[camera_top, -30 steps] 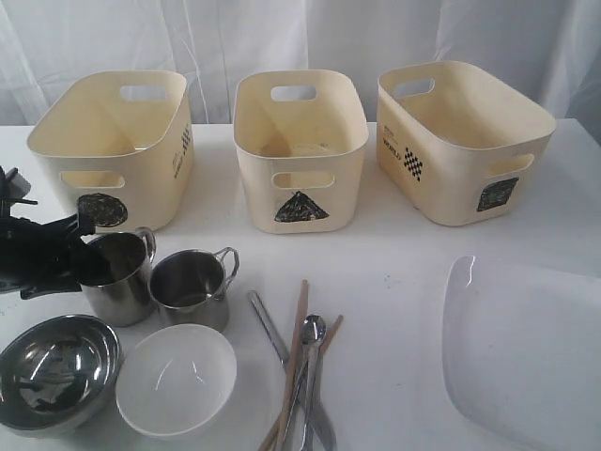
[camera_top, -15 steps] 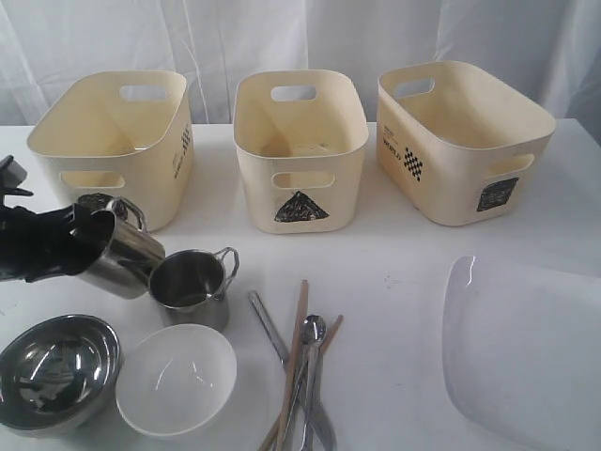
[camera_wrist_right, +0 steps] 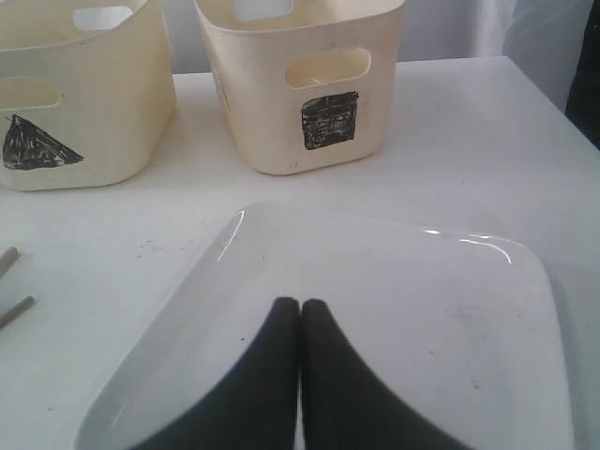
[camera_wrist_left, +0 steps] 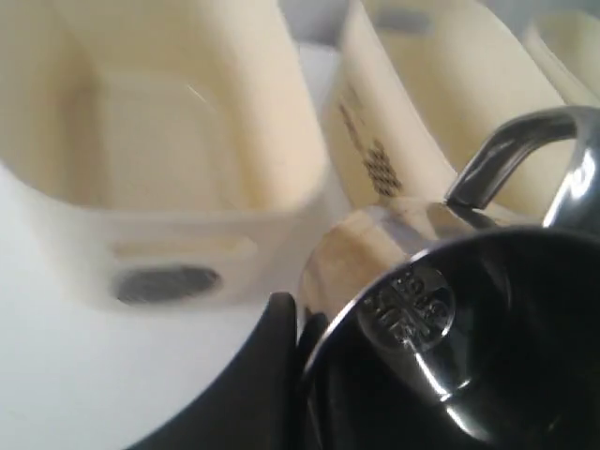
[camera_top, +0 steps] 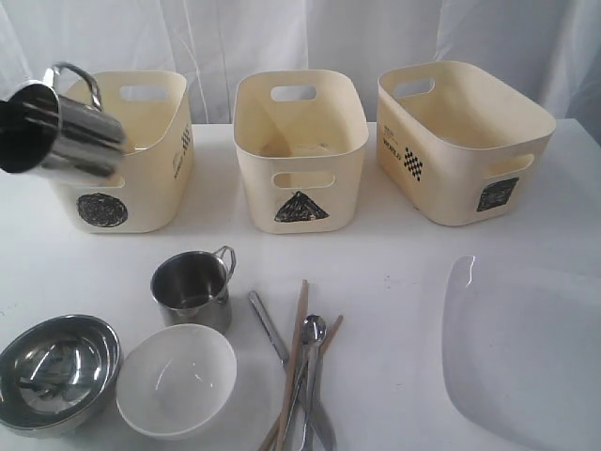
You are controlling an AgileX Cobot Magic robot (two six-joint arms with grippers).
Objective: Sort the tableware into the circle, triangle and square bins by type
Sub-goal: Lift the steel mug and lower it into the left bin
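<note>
Lifted off counter (camera_top: 394,254) since earlier frame, steel mug (camera_top: 75,132) hangs tilted at circle bin (camera_top: 141,178) front-left corner, left fingers (camera_wrist_left: 272,366) clamped on its wall. Right fingers (camera_wrist_right: 281,375) together over plate (camera_wrist_right: 450,309). Risk: thin wall pinch slips, it drops short of bin.

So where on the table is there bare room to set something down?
Bare table: the strip between the triangle bin and the cutlery, the gap between cutlery and square plate, and the patch between circle bin and steel bowl. Crowded front left: steel bowl, white bowl and standing mug.
</note>
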